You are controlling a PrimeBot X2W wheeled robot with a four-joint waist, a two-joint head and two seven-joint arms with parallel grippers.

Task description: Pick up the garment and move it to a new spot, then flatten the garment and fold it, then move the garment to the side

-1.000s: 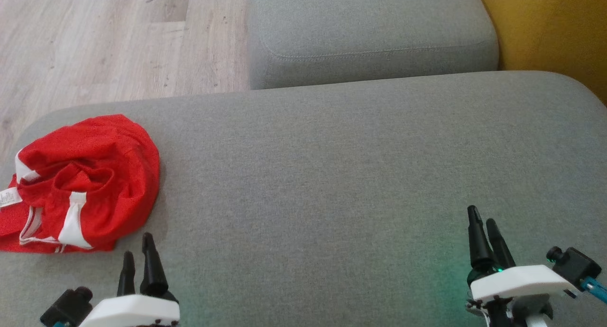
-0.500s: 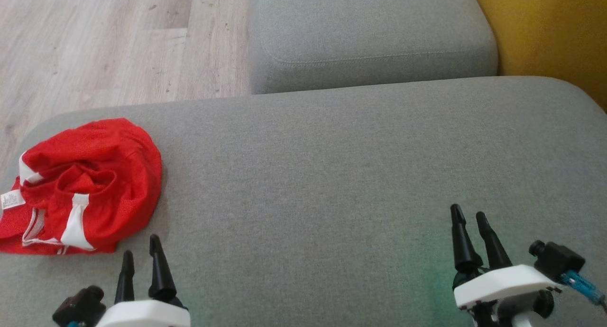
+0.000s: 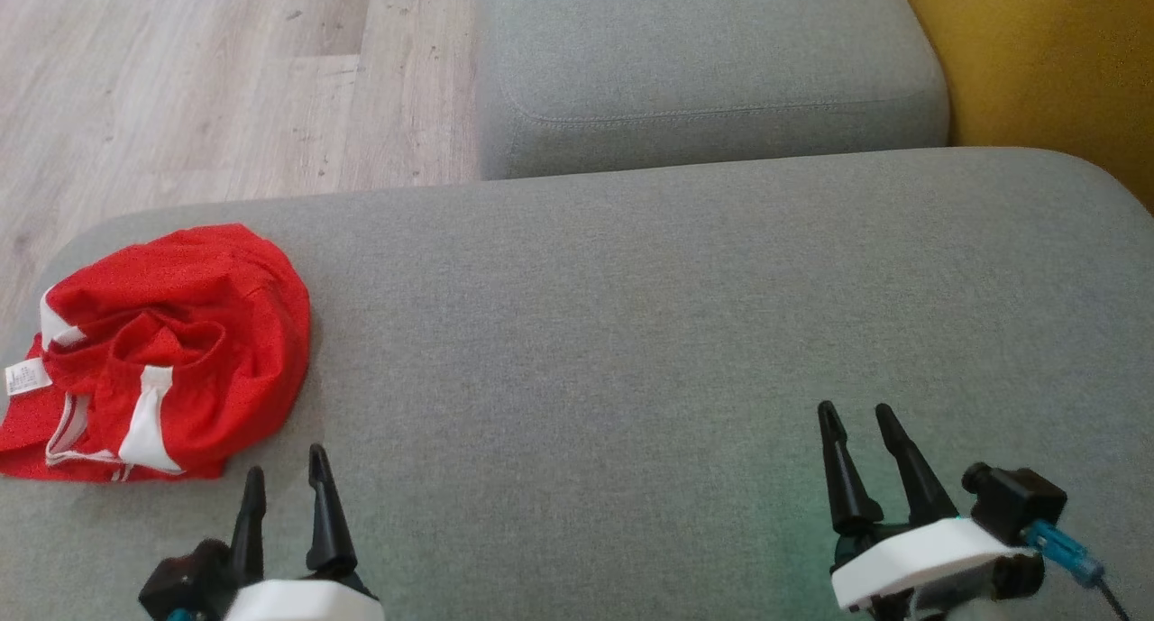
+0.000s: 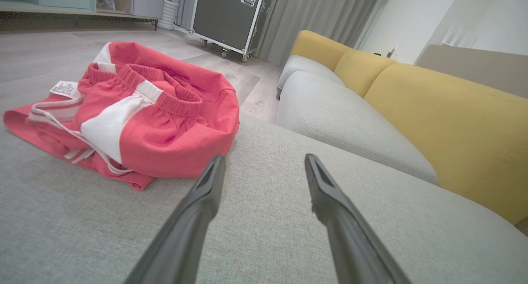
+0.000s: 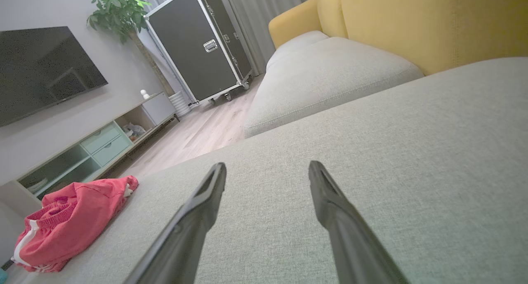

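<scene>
Red shorts [image 3: 171, 351] w/ white side stripes lie crumpled at the left end of the grey sofa seat [image 3: 631, 333], just ahead of the left hand [image 3: 285, 461], untouched. That hand & the right hand [image 3: 854, 409] are spread wide, holding nothing. Left wrist view gives the elastic waistband [image 4: 165, 98] & white label [image 4: 64, 87] close up; right wrist view takes in a TV [image 5: 41, 69] & plant [image 5: 119, 8].

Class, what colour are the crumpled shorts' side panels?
White, on the red fabric shorts; clearest in the left wrist view.
</scene>
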